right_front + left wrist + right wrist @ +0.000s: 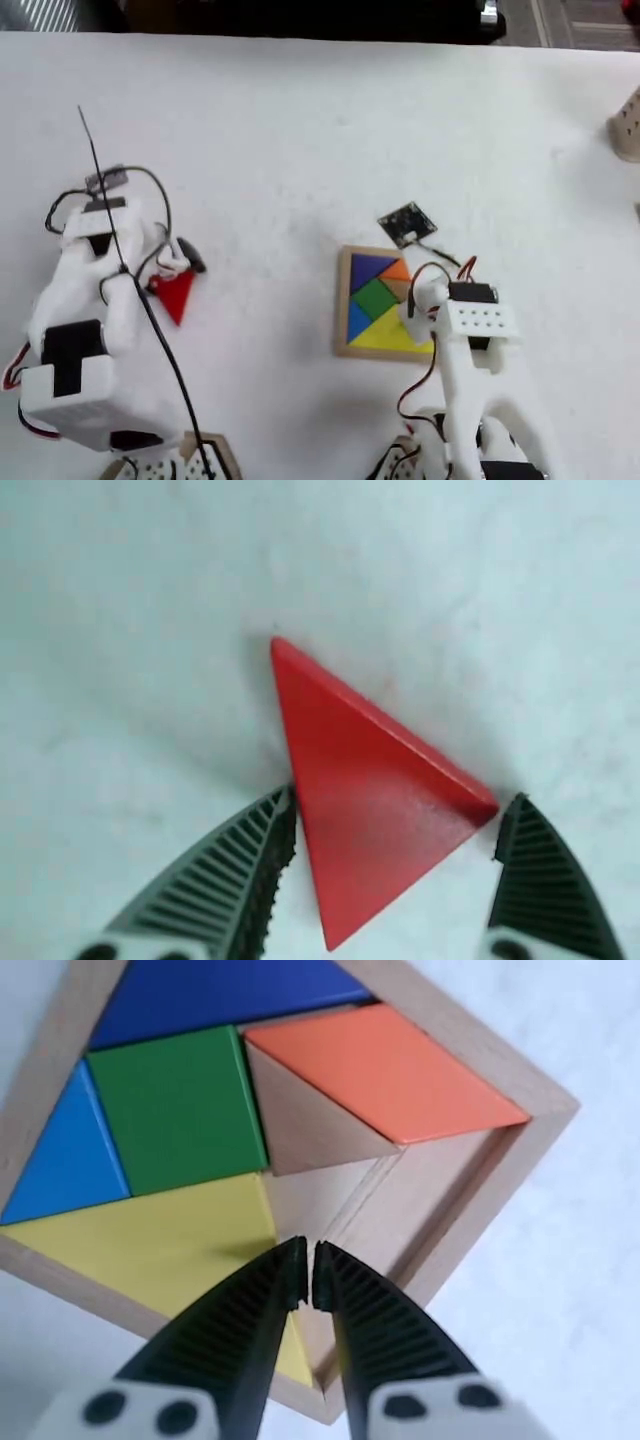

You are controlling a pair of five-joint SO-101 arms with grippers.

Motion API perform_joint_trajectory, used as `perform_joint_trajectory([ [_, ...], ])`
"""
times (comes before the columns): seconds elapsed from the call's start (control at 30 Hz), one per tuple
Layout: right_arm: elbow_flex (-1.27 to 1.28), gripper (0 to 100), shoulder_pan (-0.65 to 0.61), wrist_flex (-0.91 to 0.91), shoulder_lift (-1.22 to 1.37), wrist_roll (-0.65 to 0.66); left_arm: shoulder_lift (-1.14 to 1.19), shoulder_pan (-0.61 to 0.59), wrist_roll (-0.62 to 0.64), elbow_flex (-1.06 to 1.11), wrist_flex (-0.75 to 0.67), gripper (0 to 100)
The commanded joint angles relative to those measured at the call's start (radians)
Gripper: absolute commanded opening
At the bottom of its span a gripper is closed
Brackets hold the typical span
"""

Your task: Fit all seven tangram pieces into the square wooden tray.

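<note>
1. Closing on the red triangle (370, 800) looks to be the step in hand. It is the one piece outside the tray (343, 300).
2. Left jaws: open, holding nothing, straddling the triangle. The piece lies flat on the desk (300, 120).
3. One tip sits against or just beside the triangle's long side. The other sits just beside the right-angle corner. The third point aims away from the jaws.
4. Doing it well: a pinch on that corner will likely slip and spin the piece. Better to shift so both tips bear on the sides, keep low to the desk, then close slowly.
5. The piece is thin and smooth, so a shallow bite may let it tip on the lift.
6. Right jaws: shut on nothing, poised over the tray's bare gap (400, 1200).
7. The tray holds six pieces. The gap is triangular, along one side, between the orange piece (385, 1070) and the yellow piece (160, 1230).
8. In the high view the triangle lies well apart from the tray, on the left arm's side. It will probably need turning to match the gap.
</note>
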Motion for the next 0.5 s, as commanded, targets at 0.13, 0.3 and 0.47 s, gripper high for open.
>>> perform_joint_trajectory([
  [0.13,-0.003,1.8,-0.008,-0.015,0.002,0.015,-0.002,0.019,-0.008,-0.029,-0.018,33],
  [0.3,-0.003,1.8,-0.008,-0.016,0.002,0.015,-0.002,0.044,-0.008,-0.028,-0.018,30],
  [0.47,-0.003,1.8,-0.008,-0.016,0.002,0.017,-0.002,0.044,-0.014,-0.029,-0.049,15],
])
